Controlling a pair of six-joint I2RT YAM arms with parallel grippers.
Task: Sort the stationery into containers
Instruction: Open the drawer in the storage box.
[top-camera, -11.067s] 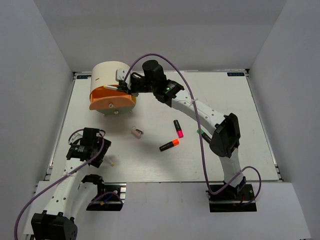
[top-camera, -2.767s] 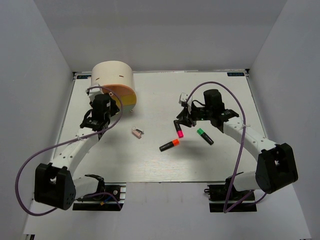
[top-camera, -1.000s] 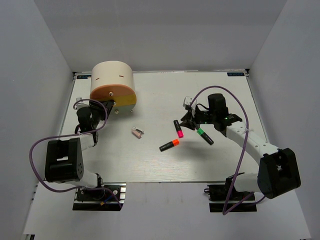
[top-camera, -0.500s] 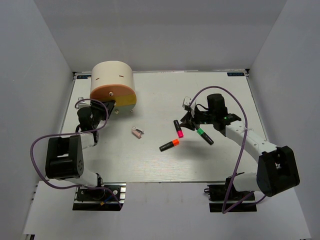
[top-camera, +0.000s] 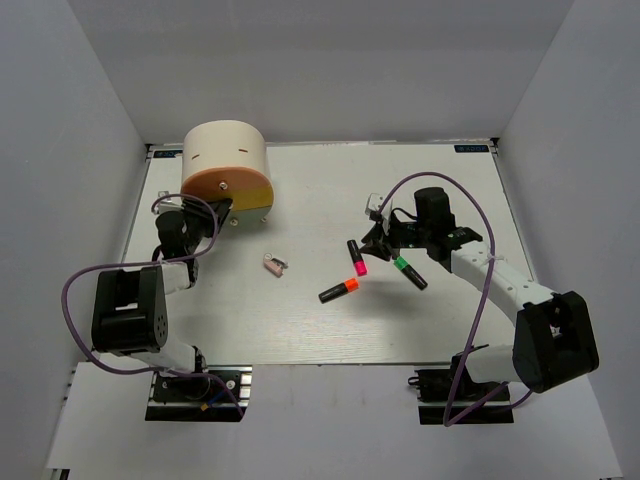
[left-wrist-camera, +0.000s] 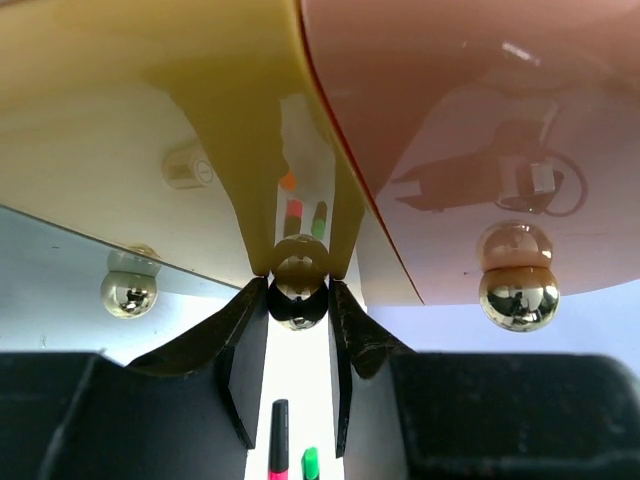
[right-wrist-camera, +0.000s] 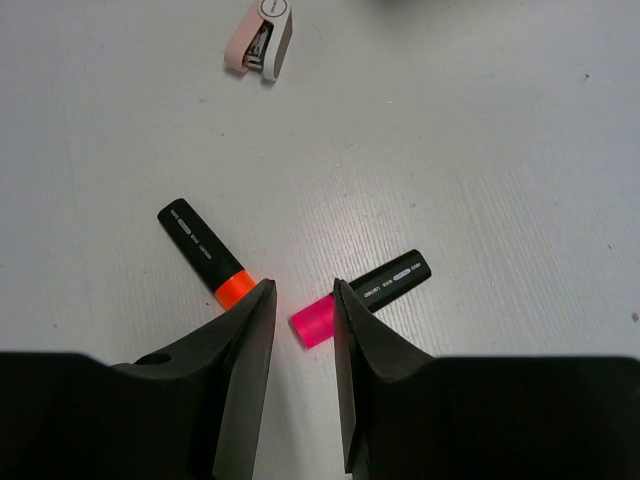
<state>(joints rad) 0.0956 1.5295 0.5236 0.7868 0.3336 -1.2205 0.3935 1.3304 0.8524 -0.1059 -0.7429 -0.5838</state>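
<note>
Far left on the bench, the cream organiser looks rigid, light, liable to slide when tugged. Mid-bench, the pink marker is hard and slick: pinch mid-barrel; the right claw hangs over it slightly spread, empty. The left claw pinches a smooth round knob.

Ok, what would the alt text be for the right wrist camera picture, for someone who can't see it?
Two black jaws, slightly apart, hover over a pink-capped black marker lying on a white table. An orange-capped marker lies to its left, and a small pink-and-white clip sits near the top edge.
</note>
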